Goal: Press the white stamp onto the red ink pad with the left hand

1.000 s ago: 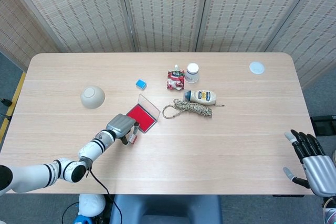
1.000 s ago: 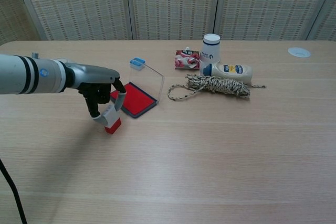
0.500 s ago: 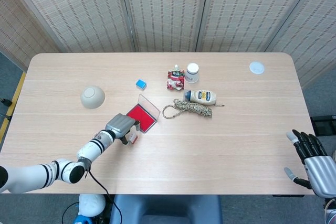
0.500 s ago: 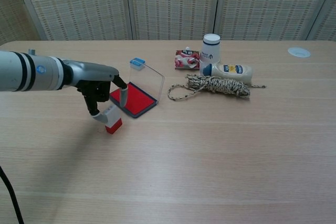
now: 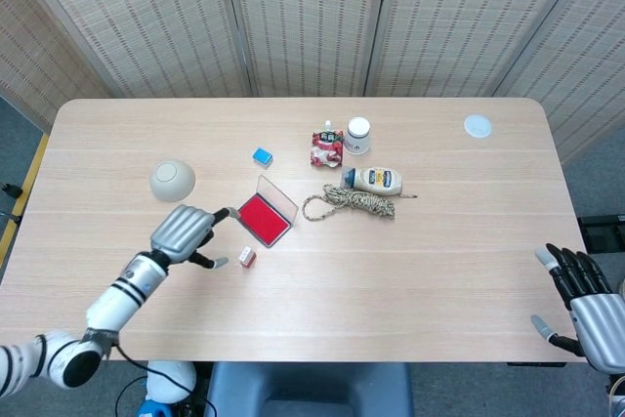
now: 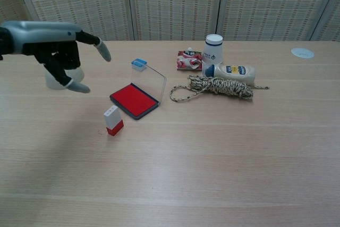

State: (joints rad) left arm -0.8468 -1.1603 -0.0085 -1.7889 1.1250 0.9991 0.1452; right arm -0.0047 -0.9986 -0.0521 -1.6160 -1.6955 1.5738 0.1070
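1. Stamp point(image 6: 113, 120) standing upright on the table point(image 6: 212, 174), white top over red base, just in front of the red ink pad point(image 6: 134, 100) and not touching it; nothing holds it.
2. Left hand point(image 6: 59, 46) is up off the table, over to the left of the stamp, fingers spread apart with nothing in them; one fingertip points toward the ink pad, and from the head view the hand point(image 5: 182, 231) sits between the pale bowl point(image 5: 172, 181) and the stamp point(image 5: 247, 257).
3. Ink pad lies open, its clear lid point(image 6: 150, 78) tilted up at the back edge, red surface facing up.
4. Right hand point(image 5: 584, 305) is at the far right edge of the table in the head view, fingers apart, gripping nothing.
5. Behind the pad there is a small blue block point(image 6: 139, 64); off to the right, a coil of rope point(image 6: 215, 86), with a lying squeeze bottle point(image 6: 231, 71) just behind it, a white cup point(image 6: 213, 48) beside a red-and-white packet point(image 6: 188, 60), and a small white disc point(image 6: 302, 52) near the far right corner.
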